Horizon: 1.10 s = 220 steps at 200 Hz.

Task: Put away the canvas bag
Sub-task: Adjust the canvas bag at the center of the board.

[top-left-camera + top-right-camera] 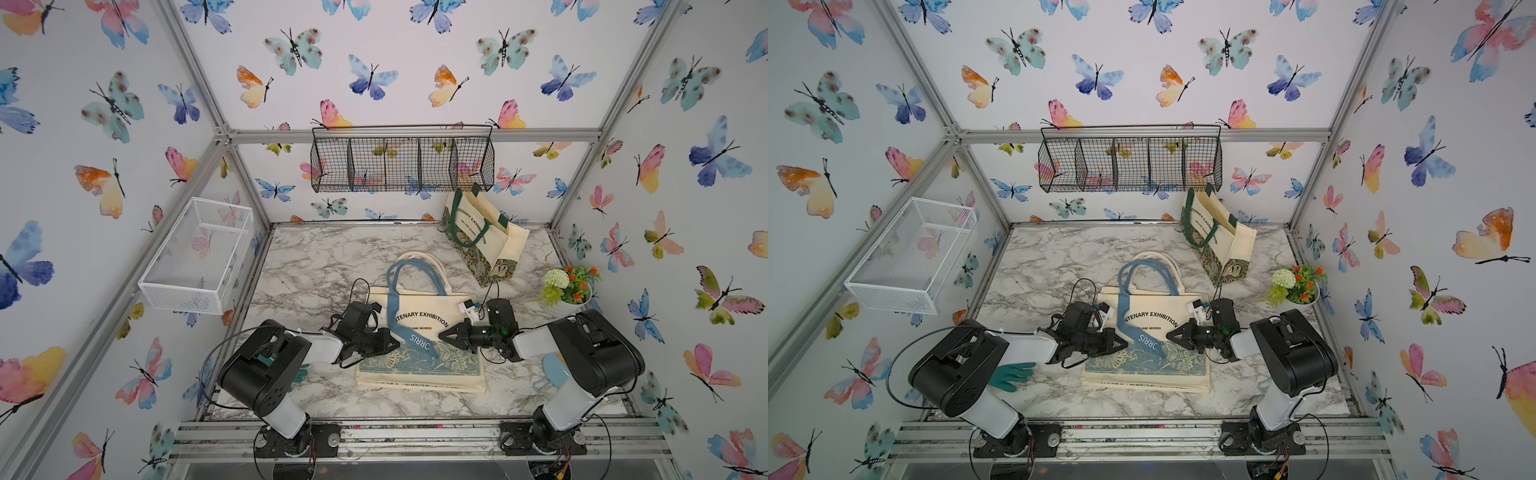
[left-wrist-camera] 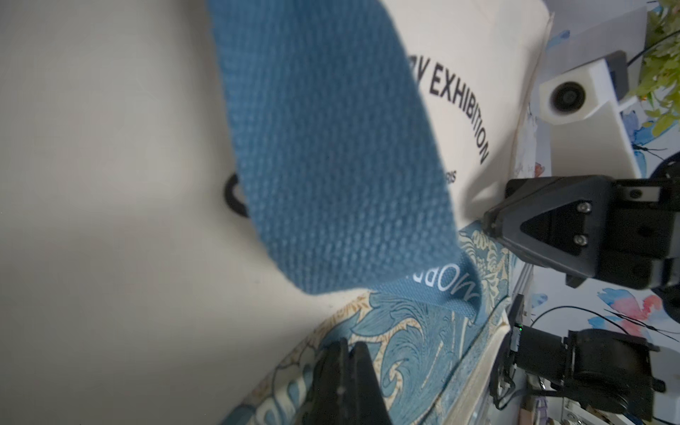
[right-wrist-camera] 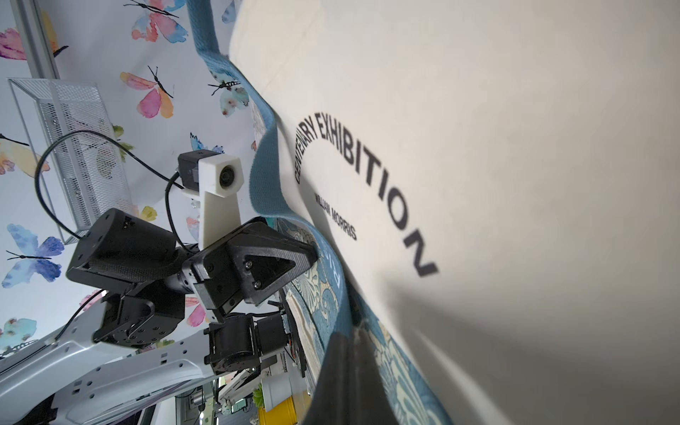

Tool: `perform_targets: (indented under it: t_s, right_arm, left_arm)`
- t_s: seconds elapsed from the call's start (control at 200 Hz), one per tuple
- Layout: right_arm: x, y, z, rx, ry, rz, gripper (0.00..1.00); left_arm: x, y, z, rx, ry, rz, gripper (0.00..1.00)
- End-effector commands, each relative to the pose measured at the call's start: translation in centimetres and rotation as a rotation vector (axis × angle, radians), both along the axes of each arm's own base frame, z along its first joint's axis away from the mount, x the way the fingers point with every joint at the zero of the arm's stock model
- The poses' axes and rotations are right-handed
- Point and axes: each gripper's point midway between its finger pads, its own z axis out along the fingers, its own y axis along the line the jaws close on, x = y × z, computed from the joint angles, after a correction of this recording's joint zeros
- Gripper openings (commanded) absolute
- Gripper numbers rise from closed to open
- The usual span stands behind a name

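Observation:
The canvas bag (image 1: 419,332) lies flat in the middle of the marble table in both top views. It is cream with black lettering and a blue floral bottom band (image 1: 419,361). One blue handle strap (image 1: 411,332) trails down across its face (image 2: 331,147). My left gripper (image 1: 397,345) is shut, its tip (image 2: 349,344) over the floral band at the bag's left side. My right gripper (image 1: 441,336) is shut too, its tip (image 3: 351,331) at the band's upper edge on the right. Nothing shows between either pair of jaws. The two tips point at each other, a short gap apart.
A second cream bag with green handles (image 1: 482,237) stands open at the back right. A black wire basket (image 1: 402,162) hangs on the back wall, a white mesh basket (image 1: 195,253) on the left wall. A flower pot (image 1: 567,291) sits at the right, a green glove (image 1: 1013,374) by the left arm.

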Motion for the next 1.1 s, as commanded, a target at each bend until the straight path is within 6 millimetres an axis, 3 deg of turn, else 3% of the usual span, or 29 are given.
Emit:
perform_targets:
  t_s: [0.0, 0.205, 0.325, 0.38, 0.536, 0.636, 0.756, 0.881, 1.006, 1.096]
  right_arm:
    - [0.0, -0.5, -0.4, -0.075, -0.015, 0.001, 0.01]
    - [0.5, -2.6, -1.3, -0.275, -0.007, -0.046, 0.01]
    - [1.4, -3.0, -0.1, -0.311, -0.034, -0.076, 0.01]
    - [2.1, -2.8, 1.1, -0.297, -0.06, -0.087, 0.01]
    - [4.2, 0.0, 5.9, -0.123, -0.164, -0.045, 0.01]
    - [6.0, 1.2, 6.7, -0.124, -0.175, -0.019, 0.01]
    - [8.3, 2.4, 6.2, -0.173, -0.18, -0.022, 0.01]
    - [9.8, 4.0, 4.7, -0.205, -0.13, -0.044, 0.01]
    - [9.7, 5.3, 3.0, -0.235, -0.085, -0.035, 0.01]
    - [9.3, 4.8, 1.4, -0.277, -0.05, -0.06, 0.01]
  left_arm:
    - [-0.7, 5.6, -4.3, 0.298, 0.05, 0.122, 0.0]
    - [0.2, 9.0, -3.7, 0.474, -0.006, 0.22, 0.0]
    - [1.4, 9.2, -1.6, 0.49, -0.054, 0.245, 0.0]
    - [2.3, 8.3, 0.2, 0.445, -0.097, 0.237, 0.0]
    - [4.6, 3.0, 7.8, 0.173, -0.284, 0.106, 0.0]
    - [6.7, 1.4, 10.1, 0.145, -0.34, 0.072, 0.0]
    - [9.1, 0.0, 9.8, 0.181, -0.321, 0.046, 0.0]
    - [10.8, -1.5, 7.9, 0.158, -0.27, 0.029, 0.0]
    - [11.3, -2.3, 5.1, 0.143, -0.208, 0.021, 0.0]
    - [11.3, -1.7, 2.9, 0.169, -0.179, 0.042, 0.0]
